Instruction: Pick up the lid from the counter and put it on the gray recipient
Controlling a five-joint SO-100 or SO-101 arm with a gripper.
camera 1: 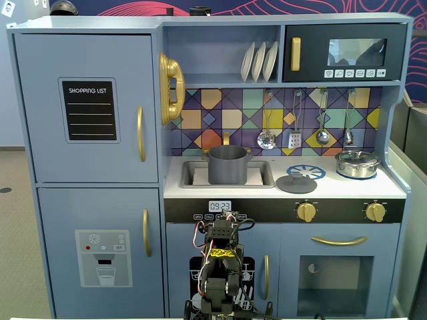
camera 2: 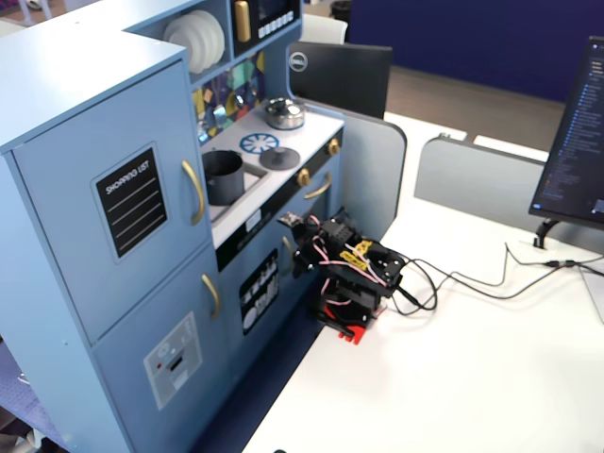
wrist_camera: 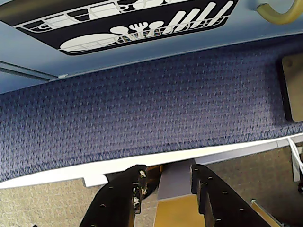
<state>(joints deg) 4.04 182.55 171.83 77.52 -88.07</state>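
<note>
The lid (camera 1: 296, 183) is a flat dark-gray disc with a small knob. It lies on the toy kitchen counter just right of the sink, and shows in both fixed views (camera 2: 279, 158). The gray recipient (camera 1: 228, 165) stands upright in the sink, uncovered (camera 2: 223, 176). My arm (camera 1: 223, 263) sits folded low in front of the kitchen's lower doors, well below the counter (camera 2: 349, 269). In the wrist view my gripper (wrist_camera: 165, 177) is open and empty, pointing down at the table edge and the blue carpet.
A shiny silver pot (camera 1: 357, 163) with its own lid stands at the counter's right end. A blue-and-white burner mark (camera 1: 306, 172) lies behind the lid. Utensils (camera 1: 307, 120) hang above the counter. Cables (camera 2: 472, 278) trail from the arm across the white table.
</note>
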